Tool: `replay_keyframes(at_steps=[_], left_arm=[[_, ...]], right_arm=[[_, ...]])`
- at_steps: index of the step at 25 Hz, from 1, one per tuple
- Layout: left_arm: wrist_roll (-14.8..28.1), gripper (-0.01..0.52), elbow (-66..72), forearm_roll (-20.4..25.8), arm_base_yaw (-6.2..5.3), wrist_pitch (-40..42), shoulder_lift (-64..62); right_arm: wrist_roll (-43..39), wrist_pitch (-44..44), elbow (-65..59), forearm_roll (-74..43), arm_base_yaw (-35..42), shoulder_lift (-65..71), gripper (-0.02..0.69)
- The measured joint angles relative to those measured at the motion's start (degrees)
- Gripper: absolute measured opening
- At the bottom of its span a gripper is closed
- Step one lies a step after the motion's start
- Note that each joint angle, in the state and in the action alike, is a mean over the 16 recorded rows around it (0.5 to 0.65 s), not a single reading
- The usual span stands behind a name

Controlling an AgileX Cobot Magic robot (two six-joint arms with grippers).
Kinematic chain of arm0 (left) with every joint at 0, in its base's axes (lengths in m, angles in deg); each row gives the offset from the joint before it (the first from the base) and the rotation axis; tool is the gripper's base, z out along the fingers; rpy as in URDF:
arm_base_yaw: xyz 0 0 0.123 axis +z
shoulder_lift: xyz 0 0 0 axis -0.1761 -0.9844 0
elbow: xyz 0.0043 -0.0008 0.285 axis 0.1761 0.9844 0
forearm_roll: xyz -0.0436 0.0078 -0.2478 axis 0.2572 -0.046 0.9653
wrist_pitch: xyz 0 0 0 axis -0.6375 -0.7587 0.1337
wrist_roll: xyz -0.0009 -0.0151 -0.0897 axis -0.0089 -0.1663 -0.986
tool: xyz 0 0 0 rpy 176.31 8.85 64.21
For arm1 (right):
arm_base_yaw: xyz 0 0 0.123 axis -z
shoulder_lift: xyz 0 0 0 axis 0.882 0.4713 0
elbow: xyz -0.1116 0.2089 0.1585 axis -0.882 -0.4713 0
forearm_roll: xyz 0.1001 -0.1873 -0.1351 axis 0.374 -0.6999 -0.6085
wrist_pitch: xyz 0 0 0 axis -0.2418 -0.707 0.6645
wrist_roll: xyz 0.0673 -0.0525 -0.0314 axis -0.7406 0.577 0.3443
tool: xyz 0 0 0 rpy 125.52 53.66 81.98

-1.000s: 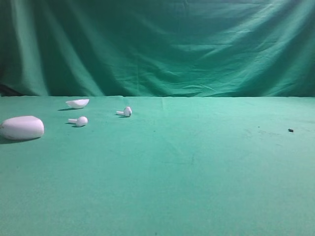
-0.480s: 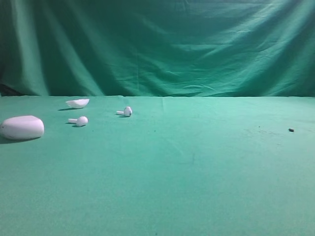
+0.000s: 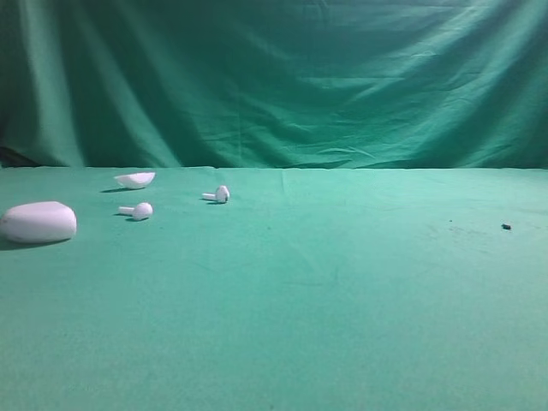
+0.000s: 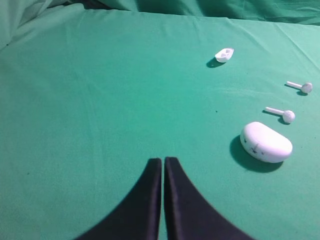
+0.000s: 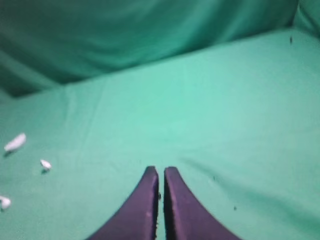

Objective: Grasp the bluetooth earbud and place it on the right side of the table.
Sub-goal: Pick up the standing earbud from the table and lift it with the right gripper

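**Inspector:** Report the tools first.

**Assessor:** The left gripper (image 4: 163, 162) has its jaws pressed together with nothing between them, hanging above bare cloth. The right gripper (image 5: 160, 172) stands the same way, closed and empty. Neither arm shows in the high view.

**Inspector:** And the target?

**Assessor:** Two alike. One bluetooth earbud (image 3: 138, 210) lies on the left of the table (image 3: 342, 291), just right of the oval case (image 3: 38, 222). The second earbud (image 3: 217, 194) lies farther back and to the right of it. A shallow white shell (image 3: 135, 179) sits farthest back on the left. All four are apart from one another. A small dark speck (image 3: 506, 227) lies on the far right.

**Inspector:** Risks?

**Assessor:** In my judgement, four. Closed jaws must part before descent; otherwise the tips would push the earbud across the cloth. The rounded head and thin stem make it likely to roll or squirt out under an off-centre pinch. The nearer earbud lies close to the case, so a wide approach could nudge the case. Whichever arm takes it, the carry to the right side is long, and a weak grip could drop it midway.
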Motion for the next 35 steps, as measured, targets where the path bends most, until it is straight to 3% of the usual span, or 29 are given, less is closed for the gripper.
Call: replay_keyframes(at_steps=[13,21,26,35], left_arm=[[0.00,0.000,0.00,0.00,0.00,0.00,0.00],[0.00,0.000,0.00,0.00,0.00,0.00,0.00],[0.00,0.000,0.00,0.00,0.00,0.00,0.00],[0.00,0.000,0.00,0.00,0.00,0.00,0.00]], right_arm=[[21.65,-13.12,24.29,7.91,-10.54,38.96,0.000],[24.04,-15.56,41.76,4.24,-21.57,60.65,0.026],[24.03,-16.37,53.38,2.05,-26.44,72.58,0.118],[22.11,-20.26,73.35,-0.24,-29.82,90.84,0.376]])
